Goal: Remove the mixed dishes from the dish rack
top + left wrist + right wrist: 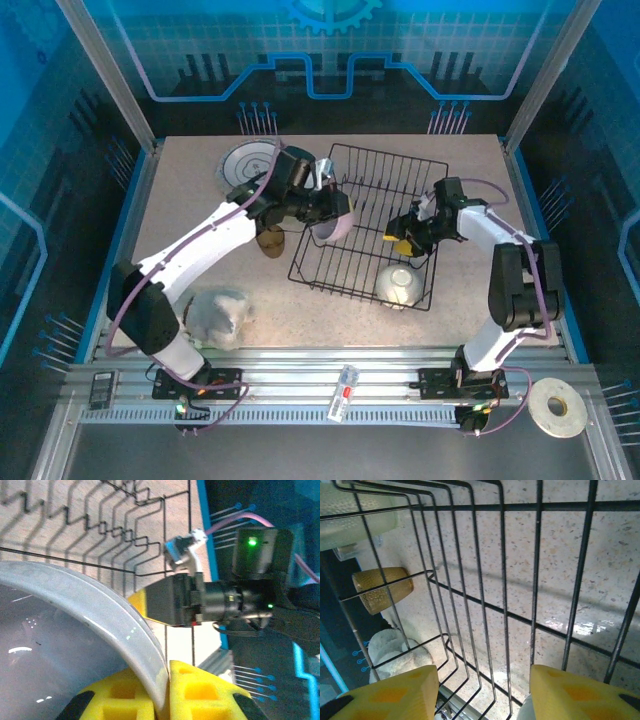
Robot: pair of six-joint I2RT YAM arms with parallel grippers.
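My left gripper (318, 212) is shut on the rim of a lilac bowl (334, 224), which hangs over the left edge of the black wire dish rack (420, 165). In the left wrist view the yellow fingers (200, 692) pinch the bowl's wall (65, 630). My right gripper (404, 240) stands open low inside the rack, its fingers (395, 695) wide apart above the rack's floor wires (502, 595) with nothing between them. A white bowl (398, 285) sits in the rack's near right corner. A brown cup (270, 240) (382, 587) stands on the table left of the rack.
A patterned plate (250, 160) lies on the table at the back left. A whitish plastic lump (220, 312) rests near the left arm's base. A white tape ring (557, 407) lies off the table at the front right.
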